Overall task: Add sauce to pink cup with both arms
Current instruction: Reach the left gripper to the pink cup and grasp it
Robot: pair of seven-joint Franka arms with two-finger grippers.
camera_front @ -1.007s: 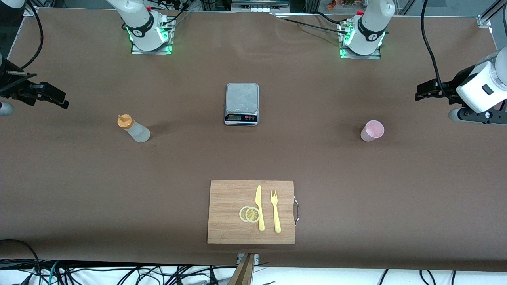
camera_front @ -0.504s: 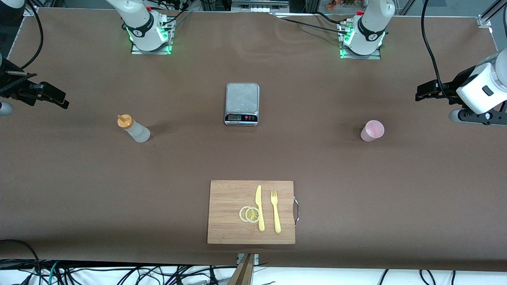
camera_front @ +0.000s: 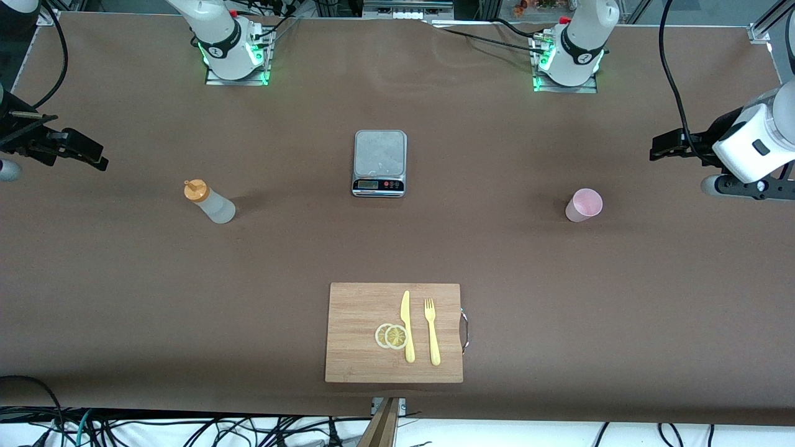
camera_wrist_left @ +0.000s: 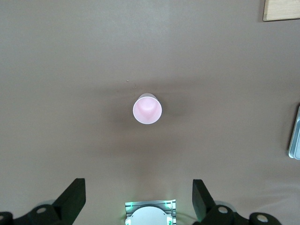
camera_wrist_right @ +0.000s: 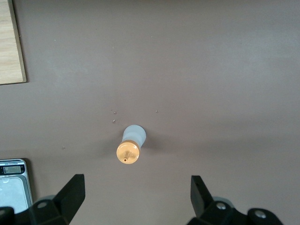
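Covering nearly the whole front view, a brown surface (camera_front: 559, 298) carries a handful of small things. Two white arms rise from bases along its farthest edge and bend outward, one to each end of the surface. The left tool (camera_wrist_left: 139, 202) hangs in the air above the left arm's end of the surface, its fingers (camera_wrist_left: 72, 194) spread wide and gripping nothing. The right tool (camera_wrist_right: 137, 200) hangs above the right arm's end, equally spread and empty.

A wooden cutting board (camera_front: 360, 310) lies at the edge nearest the front camera, midway between the two ends. On it rest a yellow knife (camera_front: 407, 326) and a yellow fork (camera_front: 431, 331) side by side, with what look like two overlapping lemon slices (camera_front: 391, 336) just beside the knife. A silver kitchen scale (camera_front: 379, 162) sits farther from the camera, in line with the board.

The sauce bottle (camera_front: 209, 201), translucent with an orange cap, stands upright toward the right arm's end, well apart from the scale. The pink cup (camera_front: 584, 205) stands upright toward the left arm's end, appearing empty.
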